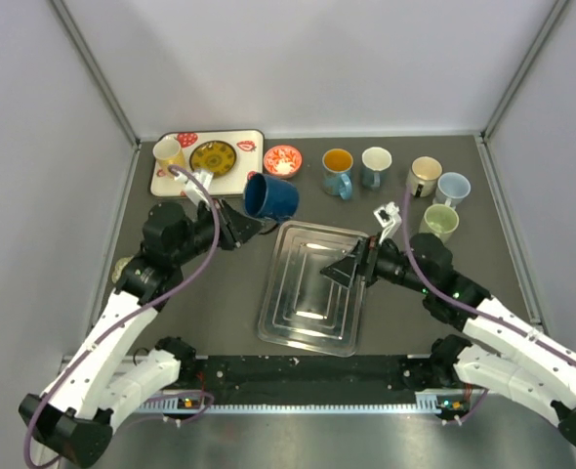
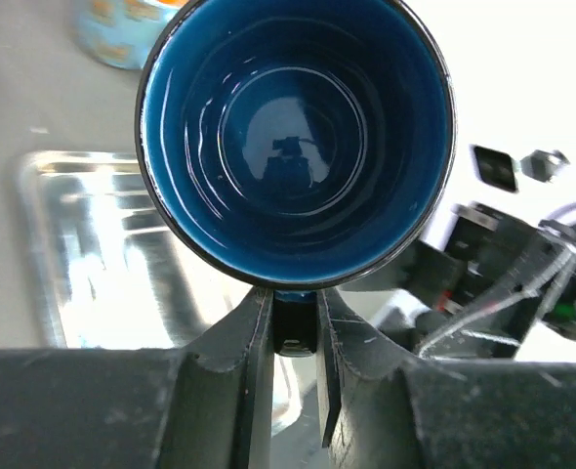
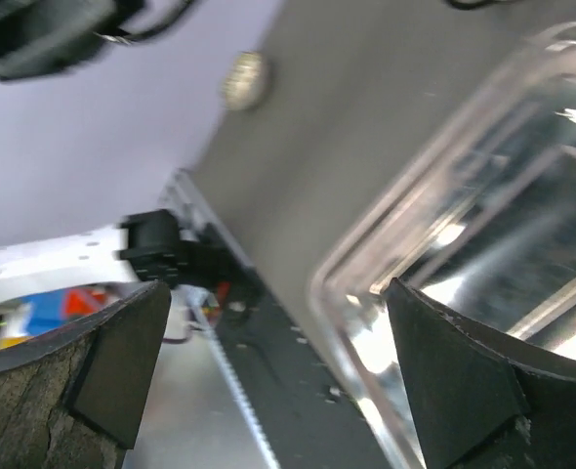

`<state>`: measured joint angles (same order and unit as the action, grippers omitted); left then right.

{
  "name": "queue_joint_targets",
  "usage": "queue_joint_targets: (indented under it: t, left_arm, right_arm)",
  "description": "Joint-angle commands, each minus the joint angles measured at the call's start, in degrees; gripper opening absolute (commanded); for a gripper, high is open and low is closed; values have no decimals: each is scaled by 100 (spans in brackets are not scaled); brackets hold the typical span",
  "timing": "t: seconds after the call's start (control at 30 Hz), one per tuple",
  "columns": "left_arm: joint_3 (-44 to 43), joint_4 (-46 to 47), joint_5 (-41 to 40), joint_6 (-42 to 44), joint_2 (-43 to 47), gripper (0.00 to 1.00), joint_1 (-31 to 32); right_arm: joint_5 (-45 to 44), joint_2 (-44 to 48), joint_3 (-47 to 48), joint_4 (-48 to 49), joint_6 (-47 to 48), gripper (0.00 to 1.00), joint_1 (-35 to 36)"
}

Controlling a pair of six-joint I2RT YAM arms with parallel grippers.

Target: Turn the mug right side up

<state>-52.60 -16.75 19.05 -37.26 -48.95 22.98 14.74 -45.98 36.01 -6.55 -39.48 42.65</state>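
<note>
The dark blue mug hangs tipped on its side in the air, just beyond the far left corner of the metal tray. My left gripper is shut on its handle. In the left wrist view the mug shows its open mouth straight at the camera, and the handle sits pinched between the left gripper's two fingers. My right gripper hovers open over the middle of the tray with nothing in it. In the right wrist view the right gripper stands wide apart over the tray's rim.
Several upright mugs stand at the back right, among them a blue one, a beige one and a green one. A white patterned board with a yellow mug lies back left, beside a small red dish.
</note>
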Motion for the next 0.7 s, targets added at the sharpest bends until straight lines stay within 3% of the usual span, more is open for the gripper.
queue_joint_targets:
  t: [0.0, 0.23, 0.67]
  left_arm:
    - [600, 2596, 1461, -1362, 368, 0, 180]
    - [1568, 4460, 1207, -2286, 667, 0, 750]
    - [1481, 4760, 846, -2225, 255, 0, 1472]
  right_arm:
    - [1241, 361, -541, 2427, -1385, 92, -20]
    - [1031, 221, -761, 3351, -1773, 90, 305]
    - [724, -579, -402, 4258, -1852, 70, 305]
